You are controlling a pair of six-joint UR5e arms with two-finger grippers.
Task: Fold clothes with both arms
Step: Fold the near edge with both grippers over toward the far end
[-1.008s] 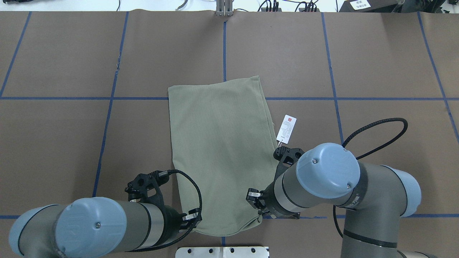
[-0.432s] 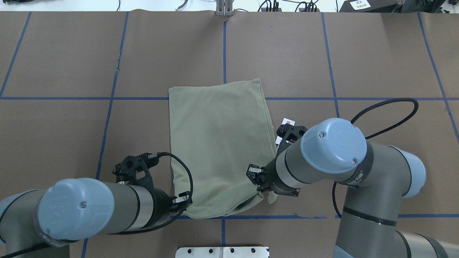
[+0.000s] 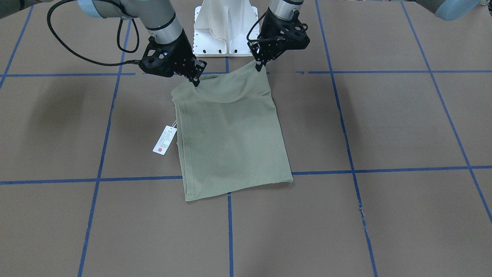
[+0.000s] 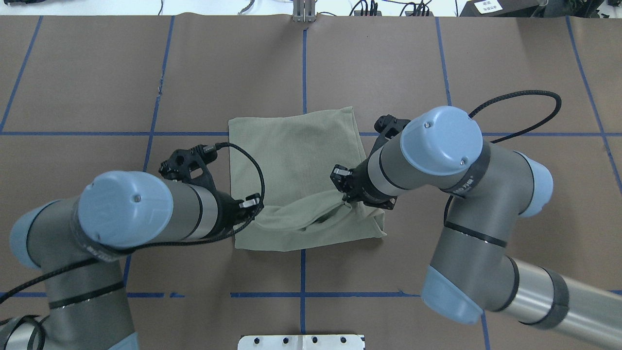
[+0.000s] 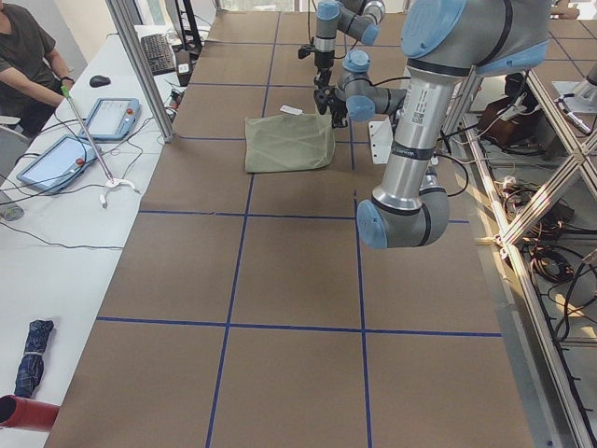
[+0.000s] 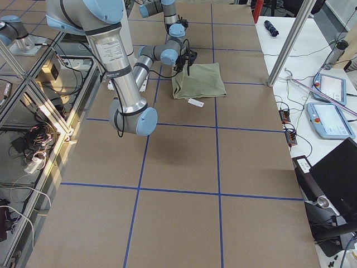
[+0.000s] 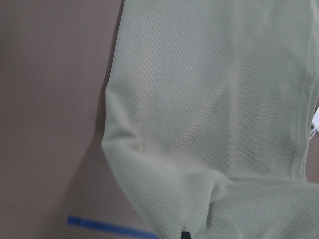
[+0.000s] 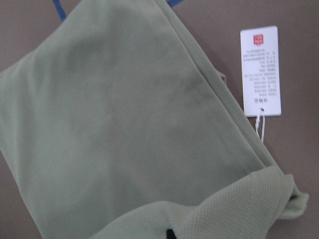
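Both grippers pinch the shirt's robot-side corners, held up off the table.

The left gripper [image 3: 258,66] is closed tight on one corner of the shirt [image 3: 230,134] and the right gripper [image 3: 195,80] on the other. The edge between them sags in a shallow curve above the lower layer. The rest lies flat at mid-table [image 3: 384,115] as a narrow rectangle of pale sage-green ribbed cloth, with no sleeves showing. Its far edge crosses a blue tape line [image 3: 346,172]. The white tag [image 3: 165,140] lies on the table just beside the shirt on the right arm's side. The white base [image 3: 225,27] stands behind the grippers.
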